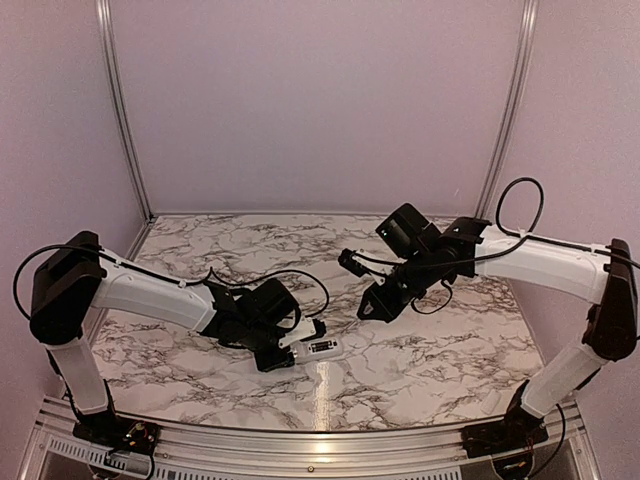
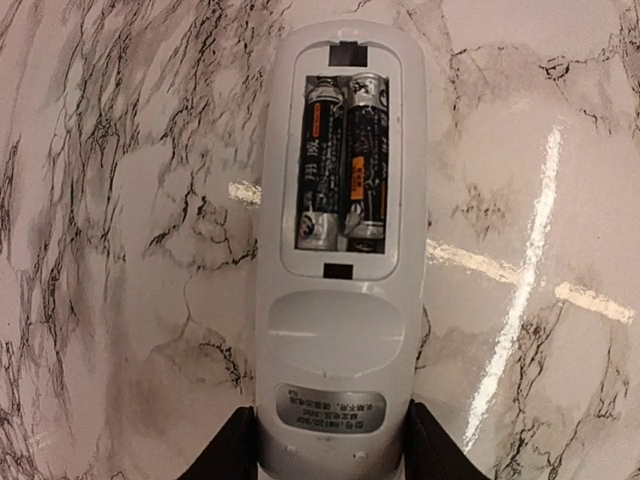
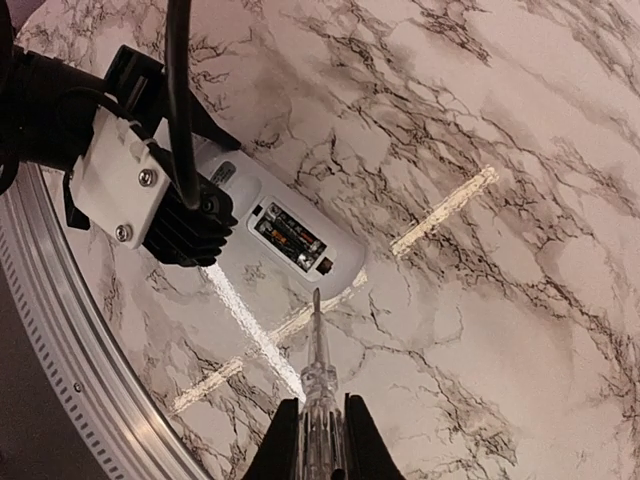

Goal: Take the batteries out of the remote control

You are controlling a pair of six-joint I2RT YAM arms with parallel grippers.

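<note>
The white remote control (image 2: 340, 330) lies back-up on the marble table with its battery bay uncovered. Two dark batteries (image 2: 343, 165) sit side by side inside the bay. My left gripper (image 2: 335, 450) is shut on the remote's near end, one black finger against each side. In the top view the remote (image 1: 322, 347) pokes out to the right of the left gripper (image 1: 290, 352). My right gripper (image 3: 322, 440) is shut on a long thin clear stick (image 3: 318, 350). It hovers above the table, and the stick's tip points at the remote's (image 3: 300, 245) far end without touching it.
An aluminium rail (image 3: 80, 380) runs along the table's near edge, close to the left gripper. A black cable (image 3: 178, 100) hangs over the left wrist's white camera housing (image 3: 120, 180). Pink walls and metal posts (image 1: 120, 110) enclose the back.
</note>
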